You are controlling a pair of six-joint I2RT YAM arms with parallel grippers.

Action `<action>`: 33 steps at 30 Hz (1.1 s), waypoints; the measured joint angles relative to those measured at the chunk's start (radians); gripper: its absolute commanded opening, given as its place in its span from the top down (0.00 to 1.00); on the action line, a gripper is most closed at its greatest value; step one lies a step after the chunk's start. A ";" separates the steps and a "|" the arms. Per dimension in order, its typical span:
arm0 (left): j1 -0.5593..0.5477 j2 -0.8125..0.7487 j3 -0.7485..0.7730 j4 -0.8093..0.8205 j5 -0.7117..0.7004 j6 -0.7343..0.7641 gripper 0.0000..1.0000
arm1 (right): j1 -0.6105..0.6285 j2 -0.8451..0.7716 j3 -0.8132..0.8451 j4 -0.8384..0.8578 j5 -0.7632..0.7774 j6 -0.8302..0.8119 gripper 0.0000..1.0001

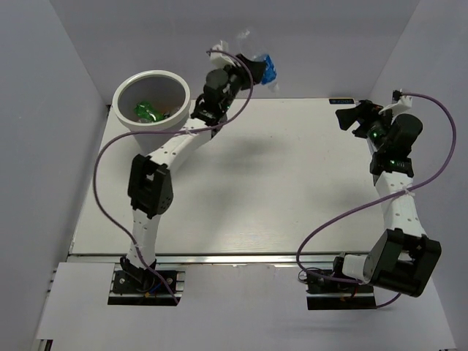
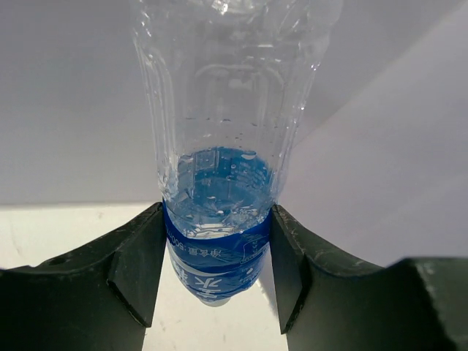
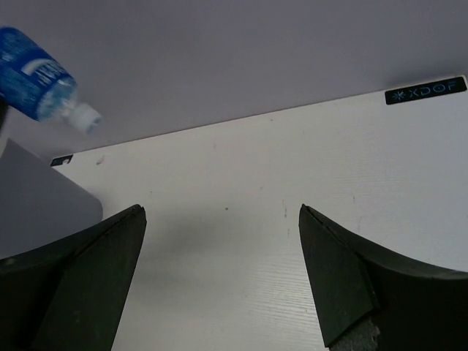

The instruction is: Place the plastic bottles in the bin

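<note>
With your left gripper (image 2: 216,270) clamped on the blue-labelled bottle (image 2: 219,183) above the table (image 1: 292,183)'s far edge and your right gripper (image 3: 219,278) wide open and empty, next swing the bottle left over the bin (image 1: 151,73) at the far-left corner and release.

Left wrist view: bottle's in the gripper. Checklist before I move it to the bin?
1. Left gripper shut on blue-label bottle: ok.
2. Grip on the label band, both sides touching: ok.
3. Bottle over bin: not ok, it hangs right of the rim.
4. Room in bin: ok, green bottle lies inside with space around it.
5. Right gripper open, far off to the right: ok.
</note>
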State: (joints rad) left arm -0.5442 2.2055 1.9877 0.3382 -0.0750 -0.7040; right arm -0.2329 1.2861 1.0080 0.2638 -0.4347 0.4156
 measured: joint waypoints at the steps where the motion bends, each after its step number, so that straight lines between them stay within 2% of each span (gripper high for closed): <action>1: -0.002 -0.056 -0.009 -0.013 0.006 0.028 1.00 | 0.005 -0.024 -0.006 0.000 -0.002 0.000 0.11; 6: 0.050 -0.388 -0.194 -0.045 -0.053 0.129 1.00 | 0.052 -0.094 -0.023 -0.006 -0.005 0.003 0.11; 10: 0.183 -0.652 -0.404 -0.062 -0.136 0.163 1.00 | 0.108 -0.119 -0.031 -0.034 0.006 0.003 0.11; 14: 0.314 -0.835 -0.569 -0.092 -0.243 0.172 1.00 | 0.145 -0.144 -0.061 -0.061 0.025 0.002 0.11; 17: 0.361 -0.898 -0.641 -0.120 -0.289 0.169 0.99 | 0.159 -0.149 -0.072 -0.085 0.039 0.002 0.11; 19: 0.386 -0.891 -0.651 -0.153 -0.306 0.161 0.90 | 0.164 -0.148 -0.074 -0.104 0.043 0.001 0.11; 20: 0.397 -0.876 -0.650 -0.171 -0.307 0.157 0.82 | 0.164 -0.148 -0.074 -0.113 0.045 -0.002 0.11; 21: 0.406 -0.859 -0.648 -0.188 -0.308 0.153 0.65 | 0.164 -0.148 -0.074 -0.124 0.051 -0.005 0.11; 23: 0.424 -0.810 -0.647 -0.231 -0.302 0.142 0.56 | 0.164 -0.148 -0.074 -0.146 0.066 -0.009 0.11; 24: 0.429 -0.785 -0.647 -0.249 -0.295 0.138 0.47 | 0.164 -0.148 -0.074 -0.157 0.072 -0.010 0.11; 25: 0.431 -0.765 -0.647 -0.266 -0.286 0.137 0.33 | 0.164 -0.149 -0.074 -0.164 0.077 -0.013 0.11; 27: 0.431 -0.729 -0.647 -0.303 -0.268 0.135 0.18 | 0.164 -0.150 -0.074 -0.170 0.090 -0.016 0.11; 28: 0.431 -0.719 -0.647 -0.319 -0.257 0.138 0.02 | 0.164 -0.151 -0.074 -0.175 0.095 -0.019 0.11; 33: 0.431 -0.705 -0.598 -0.402 -0.233 0.141 0.02 | 0.164 -0.159 -0.074 -0.193 0.119 -0.031 0.11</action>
State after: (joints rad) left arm -0.1135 1.5005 1.3895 -0.0635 -0.3077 -0.5629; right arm -0.0685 1.1271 0.9344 0.0711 -0.3153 0.3847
